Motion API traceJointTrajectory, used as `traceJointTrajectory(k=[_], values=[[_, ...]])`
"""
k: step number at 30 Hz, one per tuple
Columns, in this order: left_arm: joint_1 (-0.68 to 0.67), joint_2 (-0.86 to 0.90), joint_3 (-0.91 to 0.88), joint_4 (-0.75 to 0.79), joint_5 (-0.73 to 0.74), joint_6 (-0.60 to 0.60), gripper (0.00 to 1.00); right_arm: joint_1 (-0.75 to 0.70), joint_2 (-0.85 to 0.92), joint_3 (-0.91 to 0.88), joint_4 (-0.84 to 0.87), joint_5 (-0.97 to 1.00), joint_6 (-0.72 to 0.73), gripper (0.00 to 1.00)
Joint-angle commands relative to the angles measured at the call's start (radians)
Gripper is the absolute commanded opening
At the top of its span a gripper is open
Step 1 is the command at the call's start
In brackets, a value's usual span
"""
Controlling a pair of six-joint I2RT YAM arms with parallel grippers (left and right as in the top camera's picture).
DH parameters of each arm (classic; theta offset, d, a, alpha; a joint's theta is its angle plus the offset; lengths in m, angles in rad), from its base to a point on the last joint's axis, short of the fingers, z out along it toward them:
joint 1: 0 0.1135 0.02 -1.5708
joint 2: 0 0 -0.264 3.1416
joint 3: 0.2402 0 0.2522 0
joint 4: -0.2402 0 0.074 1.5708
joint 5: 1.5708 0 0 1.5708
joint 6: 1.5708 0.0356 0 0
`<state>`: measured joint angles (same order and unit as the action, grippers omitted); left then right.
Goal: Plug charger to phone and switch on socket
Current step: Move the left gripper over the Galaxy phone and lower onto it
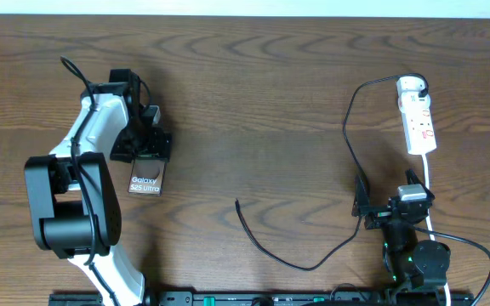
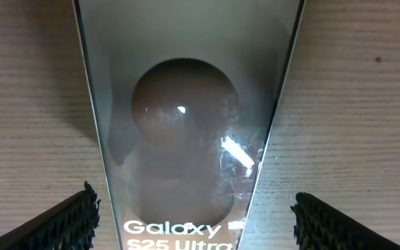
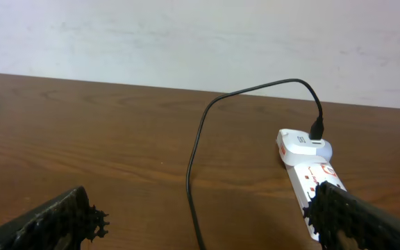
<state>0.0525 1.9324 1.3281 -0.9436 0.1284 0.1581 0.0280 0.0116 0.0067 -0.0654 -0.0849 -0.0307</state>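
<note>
You have a dark wood-grain table (image 1: 253, 102) with a plain pale wall (image 3: 186, 35) behind its far edge. The phone (image 1: 145, 181) lies flat, screen up, on the left side. Your left gripper (image 2: 196, 232) is released, with one finger on either side of the phone and both clear of its edges.

The socket (image 1: 419, 123) lies at the far right, and its white cord (image 1: 430, 183) runs toward the right arm. The charger (image 1: 347, 127) has its adapter (image 3: 304, 142) seated in the socket's far end. Its connector tip (image 1: 237, 202) lies loose mid-table, well apart from the phone. Your right gripper (image 3: 207, 222) is spread wide, grasping nothing.
</note>
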Motion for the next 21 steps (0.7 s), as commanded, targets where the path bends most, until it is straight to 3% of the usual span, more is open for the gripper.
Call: traceJointTrajectory(k=[1, 21], values=[[0.005, 0.009, -0.004, 0.012, 0.002, 0.014, 0.87, 0.005, -0.006, -0.001, -0.005, 0.006, -0.001, 0.99], [0.005, 0.009, -0.026, 0.09, -0.018, 0.026, 0.87, 0.005, -0.006, -0.001, -0.005, 0.006, -0.001, 0.99]])
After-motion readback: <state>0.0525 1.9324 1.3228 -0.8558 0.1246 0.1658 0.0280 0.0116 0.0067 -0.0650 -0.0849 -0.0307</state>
